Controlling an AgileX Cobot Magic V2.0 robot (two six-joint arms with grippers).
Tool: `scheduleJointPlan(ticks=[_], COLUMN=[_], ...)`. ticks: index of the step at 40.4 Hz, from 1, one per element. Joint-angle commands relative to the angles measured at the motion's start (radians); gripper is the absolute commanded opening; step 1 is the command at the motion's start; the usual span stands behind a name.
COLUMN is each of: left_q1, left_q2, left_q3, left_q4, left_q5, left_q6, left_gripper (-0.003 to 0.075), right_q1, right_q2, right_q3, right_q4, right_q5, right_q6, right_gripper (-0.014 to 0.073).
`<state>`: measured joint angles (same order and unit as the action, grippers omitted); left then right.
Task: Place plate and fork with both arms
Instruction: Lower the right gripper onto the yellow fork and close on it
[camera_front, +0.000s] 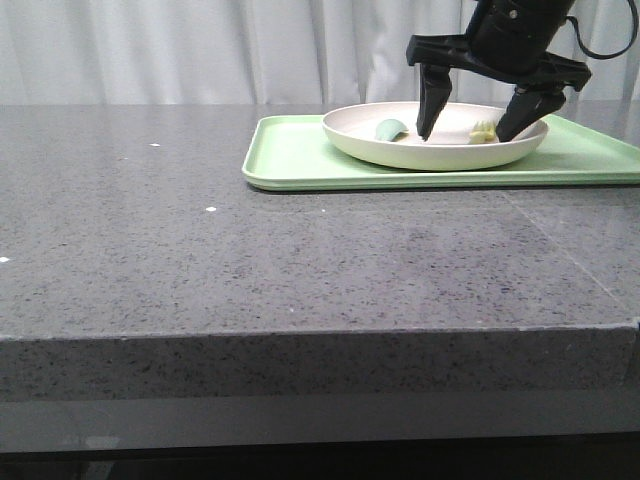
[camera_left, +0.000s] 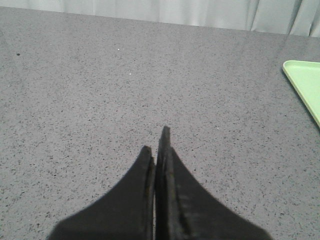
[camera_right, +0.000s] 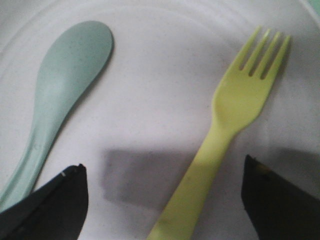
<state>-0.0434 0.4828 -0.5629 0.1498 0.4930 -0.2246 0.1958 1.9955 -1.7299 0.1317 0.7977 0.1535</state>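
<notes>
The cream plate sits on the light-green tray at the back right of the table. The pale-yellow fork lies flat in the plate; only its tines show in the front view. My right gripper is open and reaches down into the plate, its fingers on either side of the fork's handle without touching it; in the right wrist view the gripper straddles the handle. My left gripper is shut and empty over bare table; it does not show in the front view.
A grey-green spoon lies in the plate beside the fork, its bowl visible in the front view. The light-green tray holds the plate; its corner shows in the left wrist view. The grey speckled table stretches left and forward.
</notes>
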Motion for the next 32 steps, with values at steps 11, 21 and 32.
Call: scheduleJointPlan(ticks=[11,21,32], left_q1=[0.001,0.001,0.001], left_q2=[0.005,0.005,0.005], left_q3=[-0.028,-0.028,-0.028], left_q4=[0.002,0.002,0.002], left_q5=[-0.071,-0.072,-0.072], left_q6=[-0.011,-0.011,-0.011], left_gripper=[-0.0018,-0.0018,-0.0018], right_q1=[-0.003,-0.003,-0.003], right_q2=[-0.023,-0.023,-0.023], right_q3=[-0.039,-0.048,-0.048], right_q4=[-0.015,-0.015,-0.015], right_q5=[-0.036,-0.026,-0.029], right_q6=[0.000,0.000,0.000], right_gripper=[0.0625,0.0283,0.0029])
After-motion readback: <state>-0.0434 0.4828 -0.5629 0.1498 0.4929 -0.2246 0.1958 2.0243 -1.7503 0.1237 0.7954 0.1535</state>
